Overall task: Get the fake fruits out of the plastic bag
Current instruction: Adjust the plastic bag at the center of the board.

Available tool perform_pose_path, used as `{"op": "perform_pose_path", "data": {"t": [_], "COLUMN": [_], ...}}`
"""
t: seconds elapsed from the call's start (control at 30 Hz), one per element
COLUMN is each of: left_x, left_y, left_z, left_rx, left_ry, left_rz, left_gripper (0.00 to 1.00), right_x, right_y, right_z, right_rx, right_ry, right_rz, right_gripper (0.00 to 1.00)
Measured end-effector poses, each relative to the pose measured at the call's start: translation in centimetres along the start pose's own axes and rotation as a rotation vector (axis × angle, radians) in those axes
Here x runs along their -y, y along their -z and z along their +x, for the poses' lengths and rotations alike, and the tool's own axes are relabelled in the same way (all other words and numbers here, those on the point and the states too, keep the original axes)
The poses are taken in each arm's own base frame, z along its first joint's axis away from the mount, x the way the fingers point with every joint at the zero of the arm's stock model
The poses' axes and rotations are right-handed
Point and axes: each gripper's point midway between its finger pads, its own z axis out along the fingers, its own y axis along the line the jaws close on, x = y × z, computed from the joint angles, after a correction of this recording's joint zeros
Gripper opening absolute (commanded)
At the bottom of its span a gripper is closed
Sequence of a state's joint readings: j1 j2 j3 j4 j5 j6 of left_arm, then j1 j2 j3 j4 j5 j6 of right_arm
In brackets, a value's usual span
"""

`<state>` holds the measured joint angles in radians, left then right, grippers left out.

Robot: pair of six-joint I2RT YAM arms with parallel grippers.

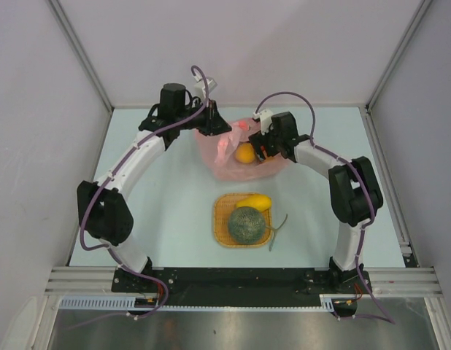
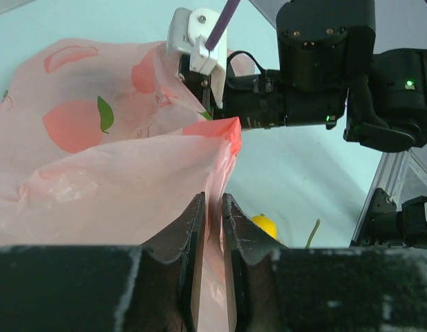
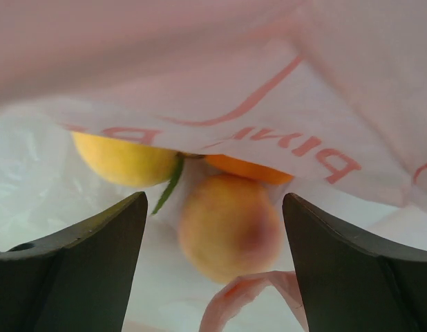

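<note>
Bag at 12 o'clock on bench, rim pinched between left fingers: hold mouth high, taut. Melon, mango out, 6 o'clock of bag. Peach inside, between spread right fingers: centre, close gently, avoid film.

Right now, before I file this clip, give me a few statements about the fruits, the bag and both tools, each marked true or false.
1. The melon sits on the woven mat. True.
2. The mango lies inside the plastic bag. False: it rests on the woven mat, next to the melon.
3. The left tool is pinching the plastic bag. True.
4. The right tool is shut on a fruit. False: its jaws are spread open, and the peach-coloured fruit ahead of them is not gripped.
5. The plastic bag has fruit in it. True.
</note>
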<state>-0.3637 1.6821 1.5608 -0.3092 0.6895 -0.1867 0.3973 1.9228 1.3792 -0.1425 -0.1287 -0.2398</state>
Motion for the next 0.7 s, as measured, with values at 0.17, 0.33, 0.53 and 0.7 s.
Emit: {"op": "perform_pose_path", "data": {"t": [0.17,0.33,0.53,0.7], "left_x": [-0.1,-0.2,-0.6,-0.7], "left_y": [-0.2,-0.2,-0.2,-0.2], "left_z": [0.2,0.1,0.2,0.2], "left_rx": [-0.004,-0.001,-0.002,-0.002], "left_ry": [0.019,0.018,0.012,0.013], "left_rz": [-0.002,-0.006,-0.027,-0.031], "left_gripper": [0.21,0.21,0.21,0.22], "right_x": [-1.6,-1.4,3.6,12.2], "right_y": [-0.2,-0.3,2.4,9.8], "right_z": [-0.2,-0.5,-1.0,-1.7], "right_rx": [0.001,-0.004,-0.015,0.019], "right_ry": [0.058,0.130,0.205,0.139], "right_rz": [-0.005,0.050,0.202,0.416], "right_gripper": [0.86,0.87,0.87,0.86]}}
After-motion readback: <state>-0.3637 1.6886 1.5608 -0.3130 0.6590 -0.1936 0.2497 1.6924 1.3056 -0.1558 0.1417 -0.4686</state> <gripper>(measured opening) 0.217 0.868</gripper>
